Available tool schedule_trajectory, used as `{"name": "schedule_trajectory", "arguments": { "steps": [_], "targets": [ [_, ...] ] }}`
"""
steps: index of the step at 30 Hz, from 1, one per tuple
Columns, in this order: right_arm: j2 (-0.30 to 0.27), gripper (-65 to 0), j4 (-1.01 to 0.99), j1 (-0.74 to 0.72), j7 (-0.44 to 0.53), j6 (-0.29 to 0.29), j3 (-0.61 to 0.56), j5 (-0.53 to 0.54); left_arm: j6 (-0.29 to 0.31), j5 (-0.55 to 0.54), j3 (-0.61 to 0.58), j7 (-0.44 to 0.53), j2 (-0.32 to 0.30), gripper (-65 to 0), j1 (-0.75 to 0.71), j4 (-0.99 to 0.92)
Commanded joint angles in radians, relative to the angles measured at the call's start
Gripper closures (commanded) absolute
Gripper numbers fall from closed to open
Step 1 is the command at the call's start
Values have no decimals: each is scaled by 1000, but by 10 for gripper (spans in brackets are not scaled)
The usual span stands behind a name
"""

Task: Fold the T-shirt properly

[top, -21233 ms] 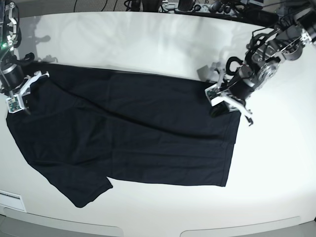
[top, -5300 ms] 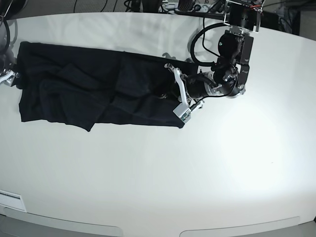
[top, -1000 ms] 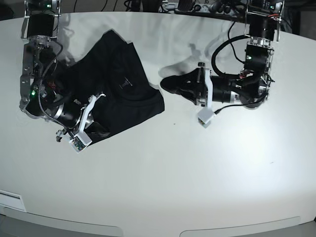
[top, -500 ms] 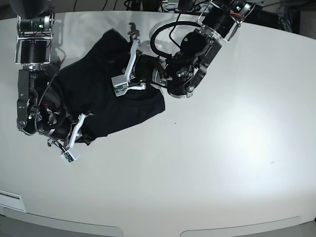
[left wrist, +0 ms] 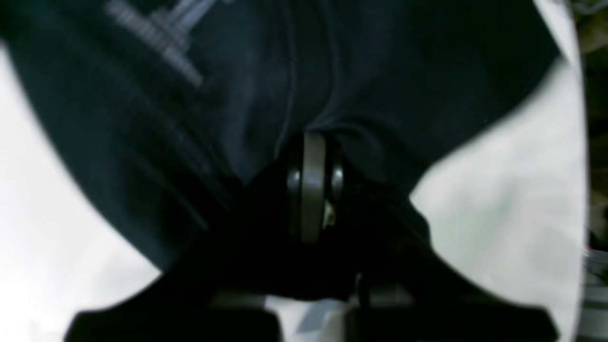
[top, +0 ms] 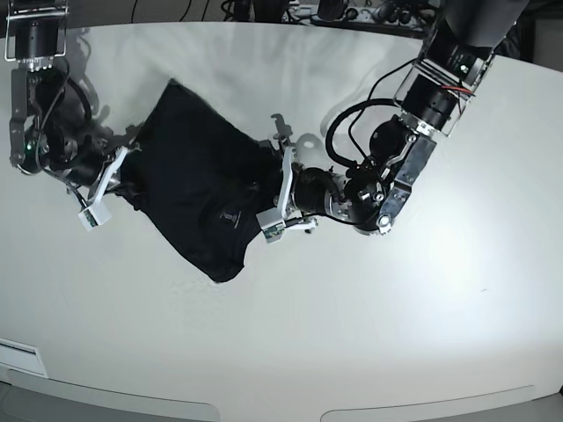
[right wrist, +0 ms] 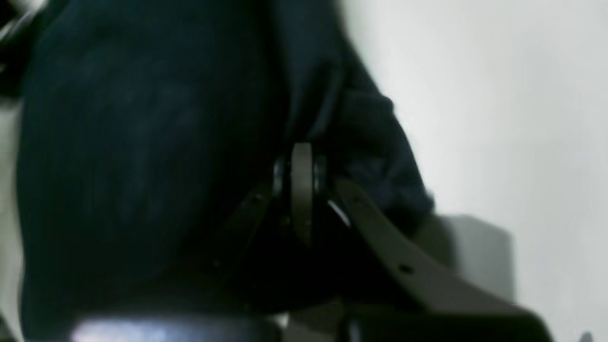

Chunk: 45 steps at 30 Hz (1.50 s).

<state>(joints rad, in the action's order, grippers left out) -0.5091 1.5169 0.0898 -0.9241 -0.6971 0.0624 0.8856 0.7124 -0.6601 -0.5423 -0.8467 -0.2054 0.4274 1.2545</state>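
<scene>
The black T-shirt [top: 189, 171] is held up as a folded bundle over the left half of the white table [top: 369, 334], its pale logo [top: 230, 216] near the front corner. My left gripper [top: 266, 183] is at the bundle's right edge. In the left wrist view the gripper [left wrist: 311, 142] is shut on a pinched ridge of the T-shirt [left wrist: 247, 95], with the logo [left wrist: 161, 38] beyond it. My right gripper [top: 123, 183] is at the bundle's left edge. In the right wrist view the gripper [right wrist: 301, 154] is shut on a fold of the T-shirt [right wrist: 142, 133].
Cables and equipment [top: 352, 13] line the table's far edge. Bare white table shows in front of and to the right of the bundle. The left arm's body and cables [top: 396, 149] hang over the table's middle right.
In the last half second the left gripper swung toward the front edge and the right gripper moved up to the left edge. The bundle turned, and the logo now sits near the front.
</scene>
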Motion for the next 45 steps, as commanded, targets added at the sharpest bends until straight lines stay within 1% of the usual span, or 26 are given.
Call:
{"name": "schedule_trajectory", "arguments": {
  "steps": [1, 3, 6, 8, 10, 13, 15, 16, 20, 21, 23, 25, 27, 29, 30, 35, 38, 40, 41, 43, 45],
  "targets": [
    [-15, 0, 24, 18, -24, -1, 22, 4, -14, 61, 4, 19, 5, 0, 44, -5],
    [0, 0, 57, 70, -35, -1, 71, 43, -14, 102, 4, 117, 10, 0, 69, -34],
    [53, 0, 108, 153, -63, -1, 156, 87, -18, 188, 4, 286, 16, 0, 71, -56],
    [96, 0, 132, 196, -66, -1, 211, 86, -42, 246, 4, 335, 27, 0, 69, -66],
    [133, 0, 152, 225, -65, -1, 260, 87, -60, 290, 4, 357, 40, 0, 71, -68],
    [175, 0, 177, 229, -68, -1, 321, 93, -87, 313, 4, 381, 60, 0, 93, -68],
    [192, 0, 205, 235, -74, -1, 355, 140, -108, 313, 4, 383, 74, 0, 114, -68],
    [200, 0, 225, 240, -89, -1, 372, 176, -108, 313, 4, 383, 78, 0, 124, -68],
    [238, 0, 326, 286, -184, -1, 421, 321, -108, 319, 4, 383, 84, 0, 146, -70],
    [249, 0, 348, 299, -200, -1, 429, 343, -108, 329, 4, 384, 87, 0, 150, -73],
    [263, 0, 394, 323, -197, -1, 442, 357, -107, 351, 4, 383, 95, 0, 161, -84],
    [264, 0, 441, 332, -196, -1, 459, 374, -107, 344, 5, 351, 97, 0, 178, -84],
    [262, 0, 498, 330, -195, -1, 489, 394, -96, 267, 19, 274, 94, 0, 204, -82],
    [262, 0, 568, 329, -197, -1, 537, 419, -23, 121, 57, 180, 76, 0, 222, -62],
    [262, 0, 601, 335, -199, -1, 568, 430, -14, 39, 85, 124, 63, 0, 221, -45],
    [261, 0, 716, 373, -205, -1, 753, 542, -14, -440, 275, -225, -14, 0, 147, 18],
    [247, 0, 748, 378, -243, -1, 832, 598, -14, -674, 371, -416, -40, 0, 103, 38],
    [241, 0, 758, 384, -267, -1, 867, 598, -14, -823, 415, -525, -64, 0, 80, 52],
    [241, 0, 762, 390, -276, -1, 880, 598, -14, -823, 431, -550, -79, 0, 64, 63],
    [242, 0, 764, 419, -293, -1, 899, 598, -14, -823, 454, -550, -109, 0, 24, 108],
    [246, 0, 764, 468, -325, -1, 917, 598, -14, -823, 465, -550, -154, 0, -39, 184]
  ]
}}
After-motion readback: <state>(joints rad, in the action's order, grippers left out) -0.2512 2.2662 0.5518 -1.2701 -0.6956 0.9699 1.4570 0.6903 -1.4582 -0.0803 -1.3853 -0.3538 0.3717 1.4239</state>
